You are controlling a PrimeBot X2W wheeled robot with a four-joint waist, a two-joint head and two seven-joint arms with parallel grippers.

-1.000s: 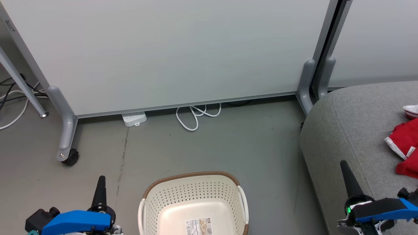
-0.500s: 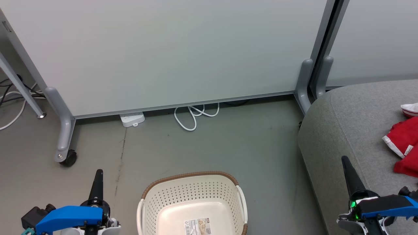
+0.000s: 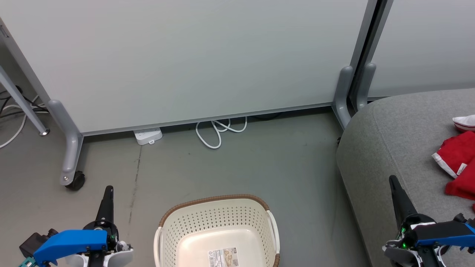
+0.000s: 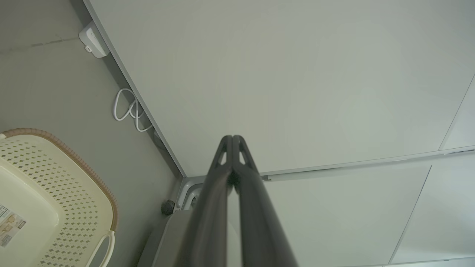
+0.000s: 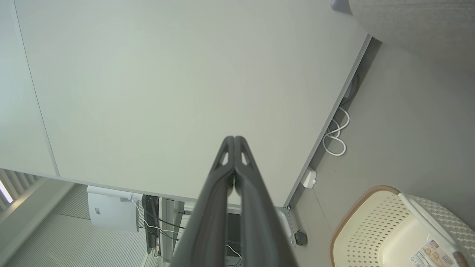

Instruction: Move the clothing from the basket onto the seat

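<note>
The head camera has swung slightly right, sliding the whole scene leftward. The basket stands empty on the floor at near centre, while the red clothing lies on the grey seat at right. The left hand and right hand, fingers pressed together on nothing, flank the basket, seemingly parked with the job done.

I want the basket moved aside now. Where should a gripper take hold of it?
Probably the white handle on the basket's right side, from above: it is a thin loop standing off the rim, slim enough to pinch across, while the perforated wall is broad and curved.
</note>
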